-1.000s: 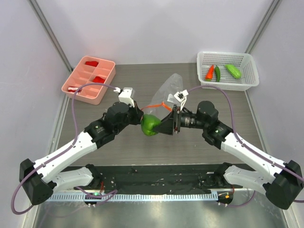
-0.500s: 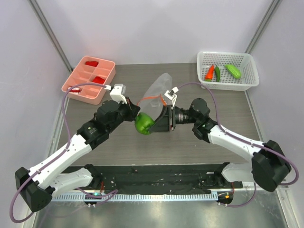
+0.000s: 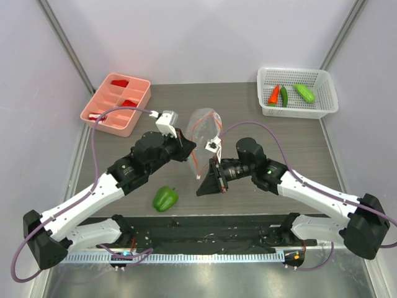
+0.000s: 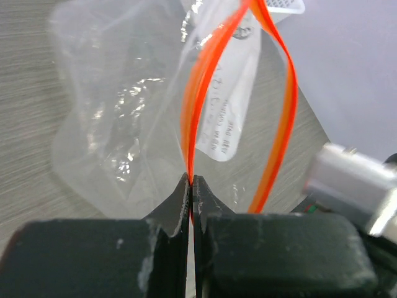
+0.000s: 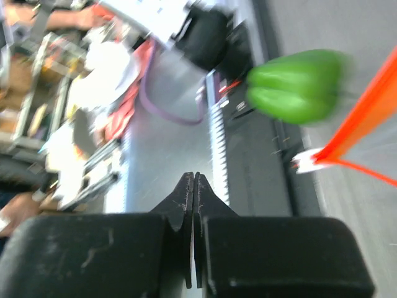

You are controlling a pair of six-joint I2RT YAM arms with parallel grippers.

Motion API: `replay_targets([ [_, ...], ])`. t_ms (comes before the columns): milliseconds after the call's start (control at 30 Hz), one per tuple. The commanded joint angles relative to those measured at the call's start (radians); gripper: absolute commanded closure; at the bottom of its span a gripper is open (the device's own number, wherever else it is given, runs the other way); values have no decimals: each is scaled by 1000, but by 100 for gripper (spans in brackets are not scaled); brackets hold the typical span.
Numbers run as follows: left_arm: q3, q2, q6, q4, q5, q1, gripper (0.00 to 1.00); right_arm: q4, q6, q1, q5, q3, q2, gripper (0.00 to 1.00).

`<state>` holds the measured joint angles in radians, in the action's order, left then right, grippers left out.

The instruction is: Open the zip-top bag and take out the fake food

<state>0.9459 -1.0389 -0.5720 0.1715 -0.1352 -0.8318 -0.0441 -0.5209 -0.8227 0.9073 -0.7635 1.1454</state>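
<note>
The clear zip-top bag (image 3: 203, 127) hangs over the table's middle, its orange-red zip strip (image 4: 282, 93) pulled apart into a loop. My left gripper (image 3: 188, 148) is shut on one side of that strip (image 4: 191, 180). A green bell pepper (image 3: 165, 198), one piece of the fake food, lies on the table in front of the bag, and it also shows in the right wrist view (image 5: 298, 84). My right gripper (image 3: 200, 190) points nearly level, to the left and toward the near edge, right of the pepper. It is shut with nothing between its fingers (image 5: 193, 179).
A white mesh basket (image 3: 325, 109) at the back right holds an orange-red carrot piece (image 3: 273, 94), a dark green chili (image 3: 284, 95) and a light green oblong piece (image 3: 304, 92). A pink divided tray (image 3: 138, 115) with small red blocks stands at the back left.
The green pepper, earlier up between the two grippers at the bag's mouth, now lies on the table nearer the front. My right gripper has swung down and shut empty. The left still grips the strip.
</note>
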Motion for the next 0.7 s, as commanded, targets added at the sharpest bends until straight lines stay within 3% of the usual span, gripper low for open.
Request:
replay_targets([
  [0,-42,27,-28,-58,-50,0,100,12,51,16,-241,-31,-46,99],
  [67,-32,2,-60,28,-197,0,100,107,103,14,-324,-69,5,99],
  [100,-38,-6,-72,39,-304,3,100,113,93,16,-437,-71,13,98],
  [167,-47,-10,-62,28,-319,28,100,69,79,16,-470,-40,27,98],
  [200,-38,-27,-101,46,-319,75,100,55,68,16,-417,-37,28,94],
  [233,-29,-39,-123,72,-254,107,100,2,67,16,-363,-28,28,79],
  [300,-38,-73,-150,102,-183,173,100,-40,41,16,-312,-19,-1,60],
  [333,-51,-76,-160,97,-182,180,100,-39,38,16,-343,-20,-15,39],
  [433,-117,-52,-208,68,-176,220,99,38,67,16,-480,-49,-58,12],
  [467,-131,-46,-221,60,-167,230,97,80,81,16,-495,-59,-59,10],
  [533,-142,-43,-232,49,-144,262,74,130,114,16,-505,-72,-47,9],
  [667,-93,-39,-203,112,-132,276,42,93,101,11,-562,-39,-12,6],
])
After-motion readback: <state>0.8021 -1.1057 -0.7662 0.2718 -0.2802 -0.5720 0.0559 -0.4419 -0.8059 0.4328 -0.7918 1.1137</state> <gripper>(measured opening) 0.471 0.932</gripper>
